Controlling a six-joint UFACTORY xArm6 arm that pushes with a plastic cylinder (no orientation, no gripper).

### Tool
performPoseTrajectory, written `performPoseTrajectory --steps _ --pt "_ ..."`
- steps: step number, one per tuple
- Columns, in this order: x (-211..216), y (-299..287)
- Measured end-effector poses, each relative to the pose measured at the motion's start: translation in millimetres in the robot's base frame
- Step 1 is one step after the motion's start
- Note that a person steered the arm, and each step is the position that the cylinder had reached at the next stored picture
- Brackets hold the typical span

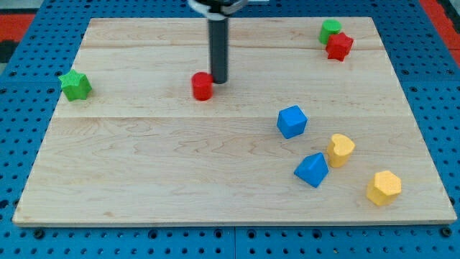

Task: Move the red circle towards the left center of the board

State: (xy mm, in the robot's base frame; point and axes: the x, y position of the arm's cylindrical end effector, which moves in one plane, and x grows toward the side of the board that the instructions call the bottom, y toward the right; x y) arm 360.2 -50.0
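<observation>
The wooden desk is lying flat, filling most of the view, and my tip is resting on it toward the view's top, a little left of centre; there is no gripper on this rod, so nothing is opening or closing. The red circle is sitting just beside my tip on the view's left, seemingly touching it. Well off to the view's lower right the blue cube, blue wedge-like block, yellow heart and yellow hexagon are sitting. Far to the view's upper right the red star is touching a green block. Far left, a green star is sitting at the desk's edge
</observation>
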Motion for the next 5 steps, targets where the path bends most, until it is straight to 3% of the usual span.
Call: performPoseTrajectory --steps 4,5 --pt "95.7 -49.6" --pt "95.9 -114.1"
